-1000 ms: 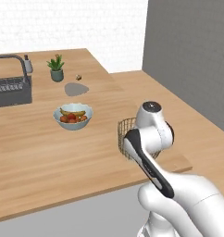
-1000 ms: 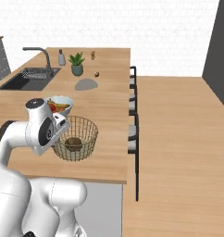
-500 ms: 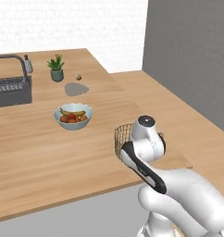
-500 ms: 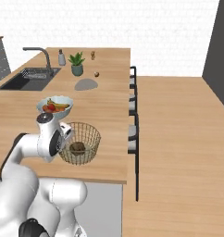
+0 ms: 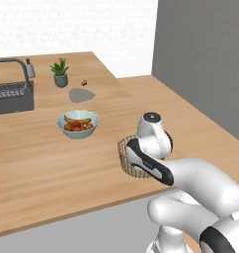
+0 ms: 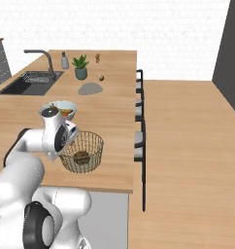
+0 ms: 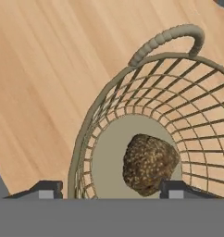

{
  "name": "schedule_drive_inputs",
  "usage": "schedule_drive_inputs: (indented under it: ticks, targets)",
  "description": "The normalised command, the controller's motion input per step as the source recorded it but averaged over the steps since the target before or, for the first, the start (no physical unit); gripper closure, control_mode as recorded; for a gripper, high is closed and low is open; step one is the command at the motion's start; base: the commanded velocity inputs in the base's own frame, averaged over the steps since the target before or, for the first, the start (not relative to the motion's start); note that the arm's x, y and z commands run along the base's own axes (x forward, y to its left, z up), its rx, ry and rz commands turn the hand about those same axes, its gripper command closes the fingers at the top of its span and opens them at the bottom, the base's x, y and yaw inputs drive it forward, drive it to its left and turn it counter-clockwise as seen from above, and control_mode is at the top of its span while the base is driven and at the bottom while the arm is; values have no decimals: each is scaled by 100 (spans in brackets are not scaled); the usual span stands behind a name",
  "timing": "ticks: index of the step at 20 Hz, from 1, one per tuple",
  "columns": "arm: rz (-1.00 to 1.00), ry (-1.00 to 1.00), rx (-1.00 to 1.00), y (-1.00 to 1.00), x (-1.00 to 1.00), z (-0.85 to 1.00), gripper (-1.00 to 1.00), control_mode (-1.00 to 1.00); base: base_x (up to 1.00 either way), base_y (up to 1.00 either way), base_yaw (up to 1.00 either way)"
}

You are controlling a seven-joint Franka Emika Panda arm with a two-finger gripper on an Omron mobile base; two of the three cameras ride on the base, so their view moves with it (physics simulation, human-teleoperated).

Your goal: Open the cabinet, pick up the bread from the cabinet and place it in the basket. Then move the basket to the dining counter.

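The tan wire basket [image 6: 83,151] stands on the light-wood dining counter [image 6: 114,113] close to its front edge, and it also shows behind my arm [image 5: 126,159]. The dark brown bread [image 7: 148,162] lies on the basket's pale bottom [image 6: 81,157]. My gripper [image 7: 115,189] hangs over the basket's near rim [image 7: 103,101], open. One fingertip [image 7: 51,188] is outside the wall and the other [image 7: 177,188] is inside by the bread, and neither touches the wire. The cabinet is out of view.
A pale blue fruit bowl [image 5: 78,124] [image 6: 61,108] sits just behind the basket. Farther back are a sink with tap [image 5: 11,97] [image 6: 33,82], a potted plant [image 5: 60,73] [image 6: 80,67] and a flat grey mat [image 5: 81,95]. Dark stools [image 6: 140,122] line the counter's right side.
The arm lowered and brought the basket slightly toward the counter's front edge. The jaws, shut on the basket's rim before, have spread and let it go.
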Motion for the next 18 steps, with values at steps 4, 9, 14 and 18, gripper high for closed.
schedule_drive_inputs:
  ticks: [4, 9, 14, 18]
  targets:
    - [0, 0, 0, 18, -24, 96, -100, -100, 0, 0, 0]
    - [0, 0, -1, 66, -45, 100, -100, -100, 0, 0, 0]
    - [3, -3, -21, 99, -47, 60, -100, -100, 0, 0, 0]
    - [15, -8, -27, 78, -16, 4, -100, -100, 0, 0, 0]
